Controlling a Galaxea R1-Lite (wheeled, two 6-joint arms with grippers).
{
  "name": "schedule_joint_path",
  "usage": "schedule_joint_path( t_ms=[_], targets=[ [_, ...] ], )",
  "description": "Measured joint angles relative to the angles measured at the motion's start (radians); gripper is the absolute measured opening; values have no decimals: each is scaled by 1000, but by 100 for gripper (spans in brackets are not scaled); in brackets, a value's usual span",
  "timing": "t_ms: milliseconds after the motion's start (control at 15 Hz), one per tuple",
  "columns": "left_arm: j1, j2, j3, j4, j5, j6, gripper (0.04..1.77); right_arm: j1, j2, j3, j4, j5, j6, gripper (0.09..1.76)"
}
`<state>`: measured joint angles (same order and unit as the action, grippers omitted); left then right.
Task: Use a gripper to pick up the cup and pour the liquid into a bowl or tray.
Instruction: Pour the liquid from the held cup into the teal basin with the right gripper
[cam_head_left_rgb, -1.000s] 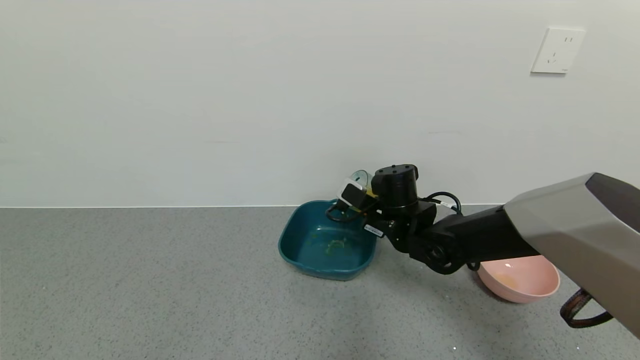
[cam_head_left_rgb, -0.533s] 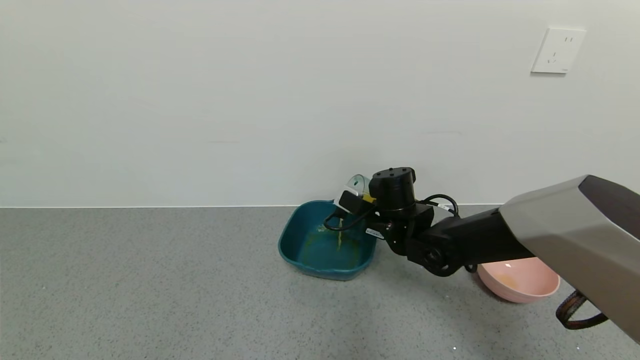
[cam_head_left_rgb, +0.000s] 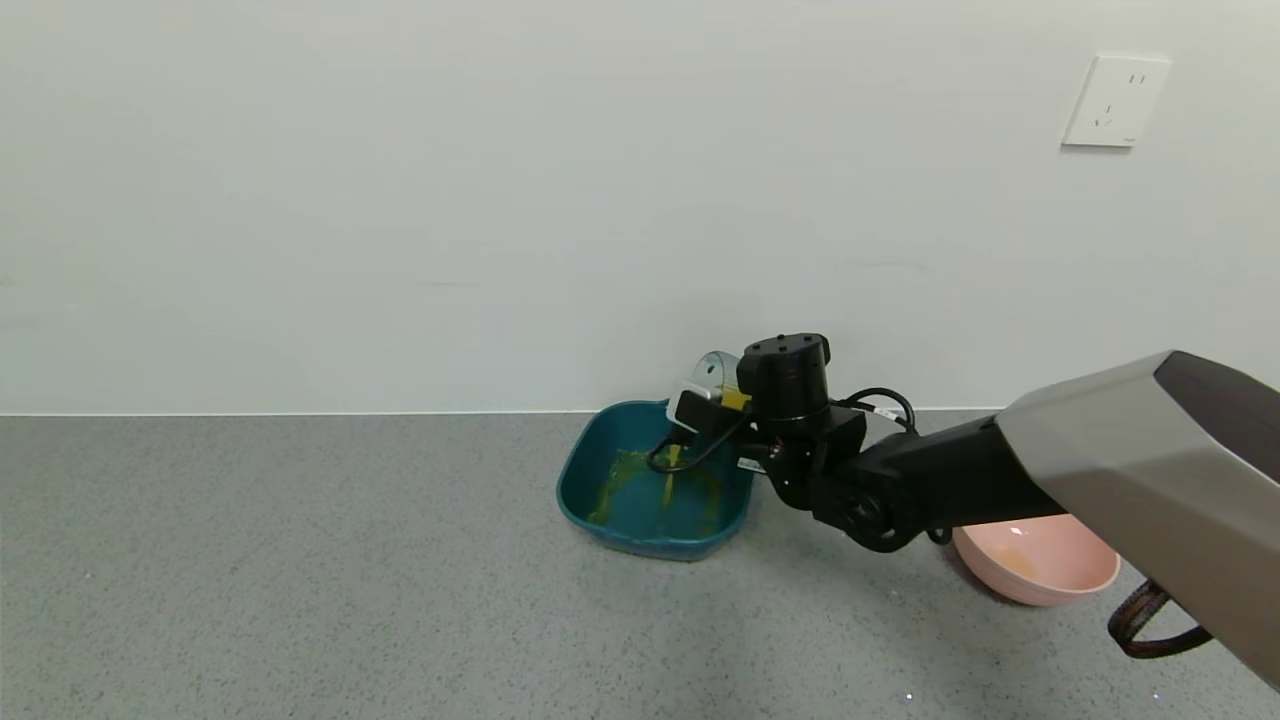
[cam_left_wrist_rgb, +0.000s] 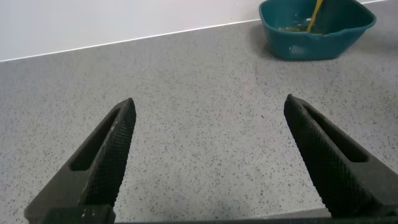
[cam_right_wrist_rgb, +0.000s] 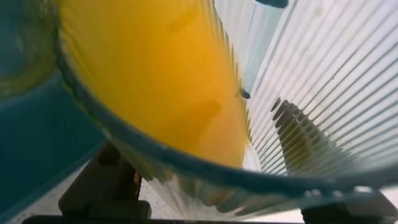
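Note:
My right gripper (cam_head_left_rgb: 722, 392) is shut on the ribbed blue-green cup (cam_head_left_rgb: 714, 368) and holds it tipped over the far right rim of the dark teal basin (cam_head_left_rgb: 578, 500). A thin stream of orange-yellow liquid (cam_head_left_rgb: 667, 488) falls from the cup into the basin, where it pools and splashes. In the right wrist view the cup (cam_right_wrist_rgb: 323, 87) fills the picture, with the liquid (cam_right_wrist_rgb: 161, 81) lying against its tilted wall and the basin (cam_right_wrist_rgb: 31, 155) beneath. My left gripper (cam_left_wrist_rgb: 208, 112) is open and empty over the bare table top, far from the basin (cam_left_wrist_rgb: 292, 43).
A round pink bowl (cam_head_left_rgb: 1040, 570) with a little orange residue sits to the right of the basin, partly behind my right arm. The white wall runs just behind both. A wall socket (cam_head_left_rgb: 1115, 100) is high on the right. The grey speckled table top spreads left and front.
The cup has tipped further and the liquid has started streaming into the basin. The orange pool on its floor has grown. My right arm has barely shifted.

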<state>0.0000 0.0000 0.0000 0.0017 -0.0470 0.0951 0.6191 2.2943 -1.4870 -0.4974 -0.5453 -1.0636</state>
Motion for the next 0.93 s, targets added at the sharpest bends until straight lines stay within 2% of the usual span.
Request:
schedule_joint_path(
  t_ms=[933],
  targets=[
    [0,0,0,0,0,0,172,-1,0,11,-7,-4,-220,136]
  ],
)
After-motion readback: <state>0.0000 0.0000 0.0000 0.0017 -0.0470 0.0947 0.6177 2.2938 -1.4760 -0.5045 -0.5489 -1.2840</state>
